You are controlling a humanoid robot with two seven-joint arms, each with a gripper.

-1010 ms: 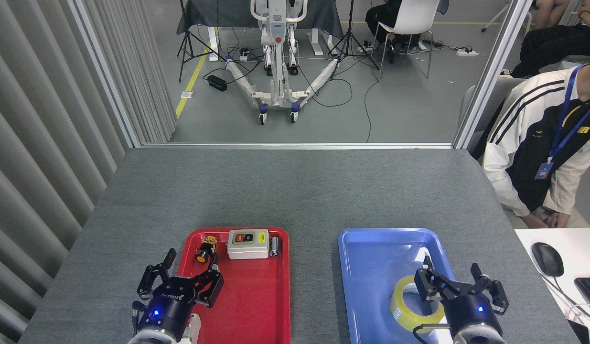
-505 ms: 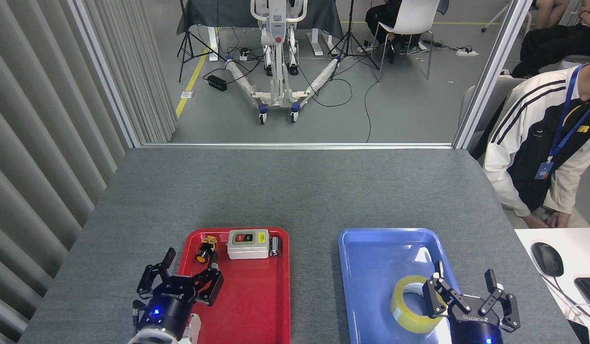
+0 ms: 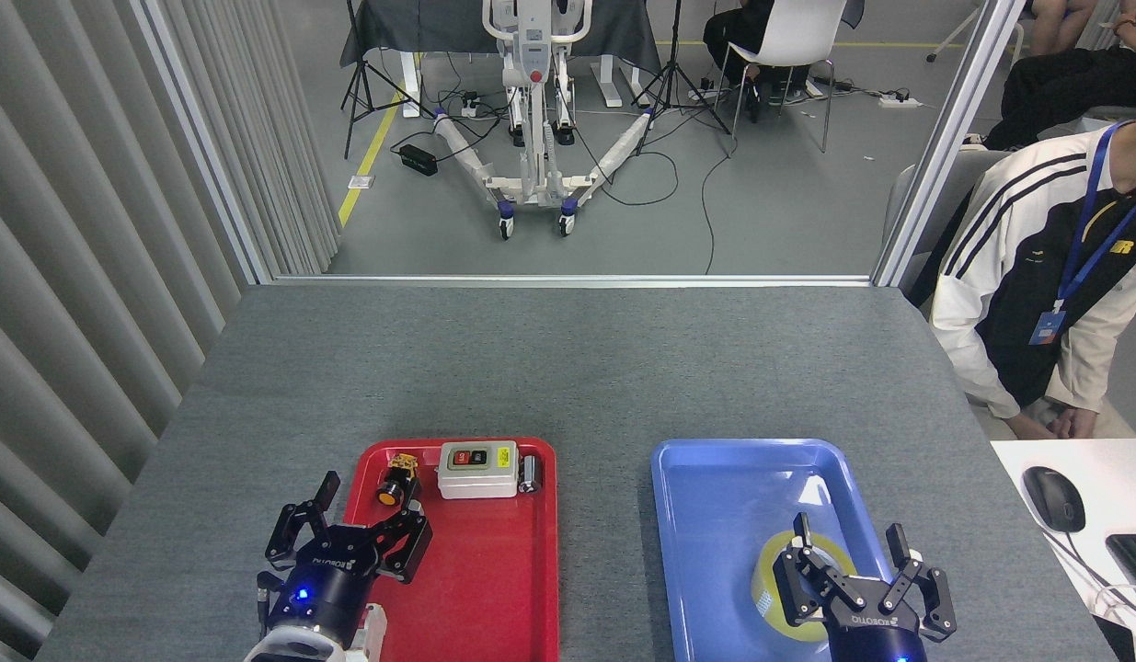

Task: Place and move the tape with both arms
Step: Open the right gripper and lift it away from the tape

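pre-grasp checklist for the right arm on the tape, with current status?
1. Tape lies flat inside the blue tray: ok.
2. Right gripper open, fingers spread: ok.
3. Right gripper lined up over the roll: not yet, though it covers much of the roll in the head view.
4. Fingers placed to straddle the roll wall or its core: cannot tell, height above the tape is not readable from this view.
5. Left gripper open and empty, at the left edge of the red tray, clear of the tape: ok.
6. Person beside the table, hands off the table top: ok.
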